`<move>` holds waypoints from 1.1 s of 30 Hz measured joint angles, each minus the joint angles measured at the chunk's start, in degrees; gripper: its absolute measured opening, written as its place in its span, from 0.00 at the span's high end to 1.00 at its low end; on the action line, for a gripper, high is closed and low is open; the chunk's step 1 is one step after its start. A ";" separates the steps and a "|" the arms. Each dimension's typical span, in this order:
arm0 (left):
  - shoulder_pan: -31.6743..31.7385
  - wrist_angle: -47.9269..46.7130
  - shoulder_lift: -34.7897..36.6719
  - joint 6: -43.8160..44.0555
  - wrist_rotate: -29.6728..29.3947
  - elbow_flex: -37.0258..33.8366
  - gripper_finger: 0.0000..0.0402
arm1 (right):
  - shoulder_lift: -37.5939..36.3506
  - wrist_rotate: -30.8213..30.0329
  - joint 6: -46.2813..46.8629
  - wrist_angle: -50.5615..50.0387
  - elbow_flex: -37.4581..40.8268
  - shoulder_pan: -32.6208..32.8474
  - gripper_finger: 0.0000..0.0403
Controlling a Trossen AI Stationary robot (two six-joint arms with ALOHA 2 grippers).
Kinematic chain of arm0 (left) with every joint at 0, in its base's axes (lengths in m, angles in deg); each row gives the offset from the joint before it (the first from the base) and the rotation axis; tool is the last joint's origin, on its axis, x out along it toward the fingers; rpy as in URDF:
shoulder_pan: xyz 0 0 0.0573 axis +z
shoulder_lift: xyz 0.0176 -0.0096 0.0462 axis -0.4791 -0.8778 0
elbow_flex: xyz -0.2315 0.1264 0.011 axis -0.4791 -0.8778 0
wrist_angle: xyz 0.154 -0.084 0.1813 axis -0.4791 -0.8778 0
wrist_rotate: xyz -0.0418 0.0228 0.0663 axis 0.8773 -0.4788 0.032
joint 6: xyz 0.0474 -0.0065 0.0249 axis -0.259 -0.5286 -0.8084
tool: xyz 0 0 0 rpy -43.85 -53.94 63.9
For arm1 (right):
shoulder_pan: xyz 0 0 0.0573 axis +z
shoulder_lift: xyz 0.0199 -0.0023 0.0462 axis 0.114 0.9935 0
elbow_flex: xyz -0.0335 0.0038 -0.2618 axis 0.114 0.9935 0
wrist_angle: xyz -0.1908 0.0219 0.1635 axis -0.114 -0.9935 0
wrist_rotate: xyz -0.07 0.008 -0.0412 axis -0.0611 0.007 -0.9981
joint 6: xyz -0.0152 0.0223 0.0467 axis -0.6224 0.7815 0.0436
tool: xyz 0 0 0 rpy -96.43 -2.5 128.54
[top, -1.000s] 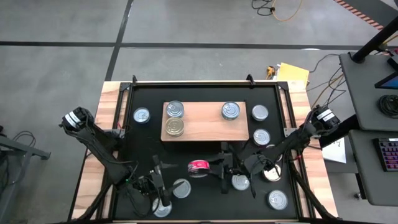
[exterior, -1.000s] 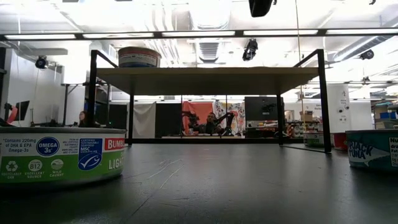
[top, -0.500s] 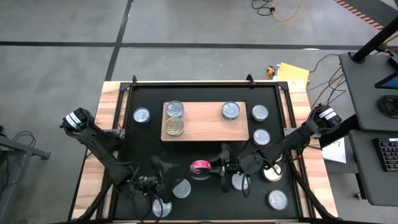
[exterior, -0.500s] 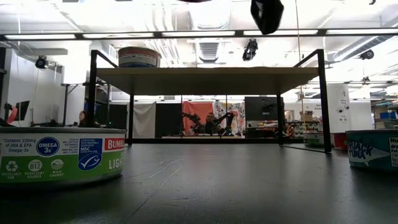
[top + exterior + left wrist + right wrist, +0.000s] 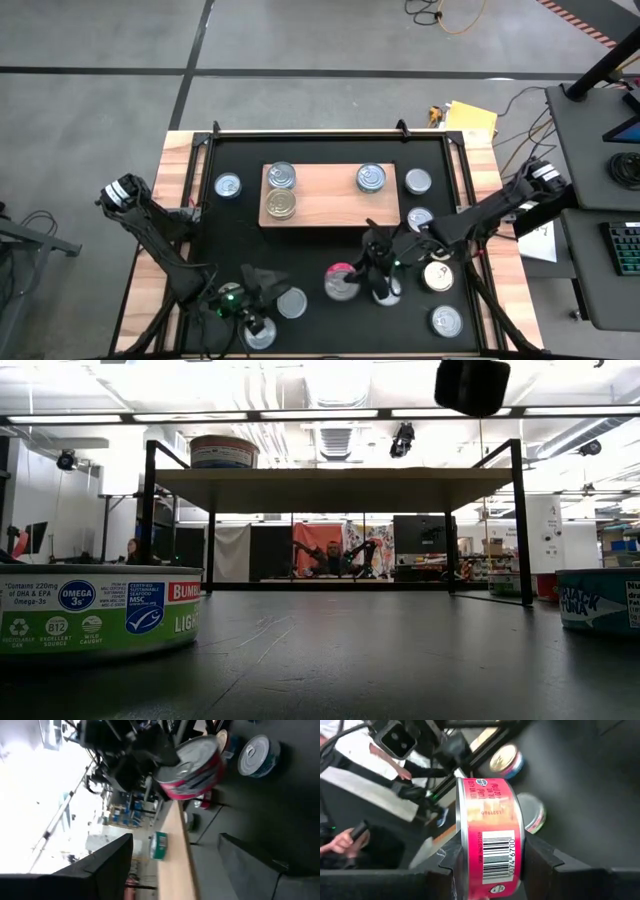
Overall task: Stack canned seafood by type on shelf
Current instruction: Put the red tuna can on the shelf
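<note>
The wooden shelf (image 5: 330,205) stands at the mat's far middle with two silver-lidded cans (image 5: 282,177) and a gold-lidded one on top. My right gripper (image 5: 360,274) is in front of the shelf's near right corner, shut on a can of seafood with a pink-red label (image 5: 490,840). My left gripper (image 5: 262,300) hangs open near the mat's front edge, pointing toward that can (image 5: 195,765), with nothing between its fingers (image 5: 100,865). In the low view the shelf (image 5: 330,485) shows as a raised board on black legs, one can (image 5: 224,452) on it. My right gripper pinches the pink-red can across its height: one finger (image 5: 449,865) lies against the lid end, the other (image 5: 540,860) against the bottom end. The label's barcode side (image 5: 496,855) faces the wrist. The fingers come nearly level from the table's right. The can is lifted clear of the mat and tilted.
Loose cans lie on the black mat: two near my left gripper (image 5: 292,302), one under my right gripper (image 5: 385,290), a gold-lidded one (image 5: 437,275), one at the near right (image 5: 446,321), two right of the shelf (image 5: 418,181), one to its left (image 5: 228,185).
My right gripper has carried the pink-red can a little toward the table's right and near edges and has rolled, so the can, red side up before, now shows its lid upward. My left gripper has rolled about its own line, staying open near the front edge.
</note>
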 joint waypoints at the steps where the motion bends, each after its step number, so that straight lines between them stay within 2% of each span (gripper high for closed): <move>1: 0.04 -0.01 0.00 -1.84 0.00 0.53 0.32 | 0.73 1.14 0.63 1.28 0.02 -0.17 0.68; 4: 0.04 0.15 0.00 -7.15 0.33 1.71 0.32 | 2.43 3.88 2.40 6.71 0.15 -0.29 0.68; 9: 0.22 1.28 -0.46 -16.44 4.88 3.10 0.32 | 4.84 5.07 5.09 19.07 0.10 -0.26 0.68; 17: 1.05 2.96 -6.47 -33.63 4.34 8.82 0.32 | 8.21 4.40 6.86 26.26 -0.31 -0.29 0.68; 25: 2.80 2.18 -12.23 -34.28 2.72 16.05 0.32 | 12.11 4.91 9.10 31.92 -0.20 -0.79 0.68; 33: 3.26 0.15 -14.98 -34.41 2.63 17.76 0.34 | 11.98 4.36 8.64 33.04 -0.20 -0.88 0.68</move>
